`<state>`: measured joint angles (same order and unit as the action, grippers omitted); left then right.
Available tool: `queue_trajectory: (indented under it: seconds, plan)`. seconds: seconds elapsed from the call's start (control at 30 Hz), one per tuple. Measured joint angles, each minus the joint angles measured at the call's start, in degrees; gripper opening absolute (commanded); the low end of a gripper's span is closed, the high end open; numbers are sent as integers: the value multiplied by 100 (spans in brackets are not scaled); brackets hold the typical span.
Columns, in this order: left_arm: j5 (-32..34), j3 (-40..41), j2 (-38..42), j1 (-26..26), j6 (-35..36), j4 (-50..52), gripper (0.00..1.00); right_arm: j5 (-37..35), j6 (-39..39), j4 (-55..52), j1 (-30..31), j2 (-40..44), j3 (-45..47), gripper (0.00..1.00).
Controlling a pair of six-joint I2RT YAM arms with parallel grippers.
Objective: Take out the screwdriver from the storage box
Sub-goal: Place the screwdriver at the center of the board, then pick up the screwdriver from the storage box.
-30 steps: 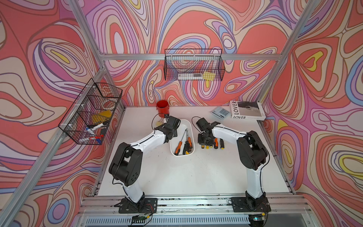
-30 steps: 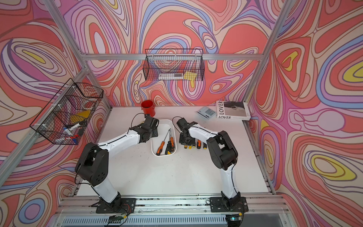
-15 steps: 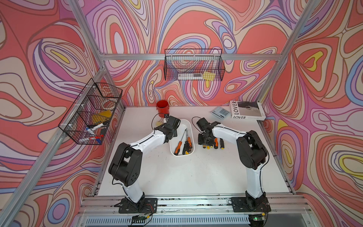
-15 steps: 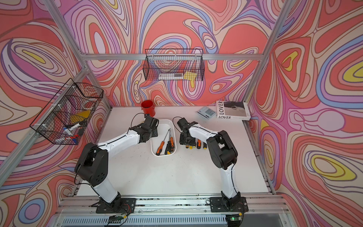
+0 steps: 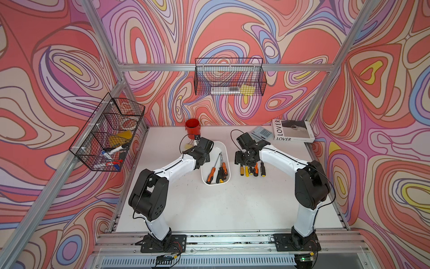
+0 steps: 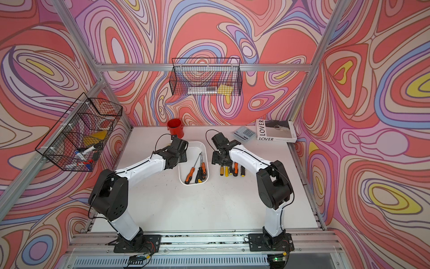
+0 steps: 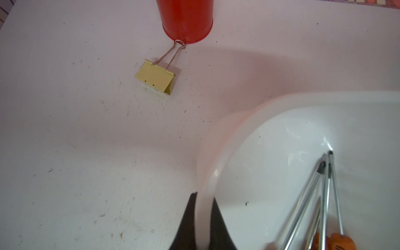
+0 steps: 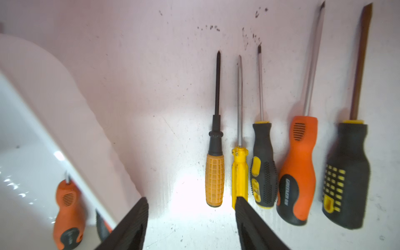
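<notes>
Left gripper (image 7: 203,198) is clamped on the storage box (image 5: 217,149) wall; right gripper (image 8: 191,199) stands wide, empty, beside five laid-out drivers (image 8: 297,168). Boxed screwdrivers (image 5: 210,175): probably light, rigid, with slick shafts; best gripped across the rubbery handle

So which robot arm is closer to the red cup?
Left. The left gripper pinches the storage box rim close by the red cup. The right gripper is across the box, open above the screwdrivers lying outside it.
</notes>
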<state>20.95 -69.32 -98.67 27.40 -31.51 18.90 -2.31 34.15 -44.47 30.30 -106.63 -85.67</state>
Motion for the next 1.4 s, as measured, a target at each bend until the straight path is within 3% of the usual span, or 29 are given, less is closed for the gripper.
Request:
queue_trajectory:
  seconds: [0.23, 0.43, 0.9, 1.4]
  plan:
    - [-2, 4, 0, 0, -4, 0, 0, 20, -90, 59, 7, 369, -13, 78]
    - [-4, 4, 0, 0, -22, 0, 0, 155, -326, 254, 160, 680, -11, 81]
    - [-4, 4, 0, 4, -42, 0, 0, 538, -553, 286, 1034, 428, -280, 77]
    - [-4, 2, 0, 4, -42, 0, 0, 772, -205, 225, 1327, -374, -273, 68]
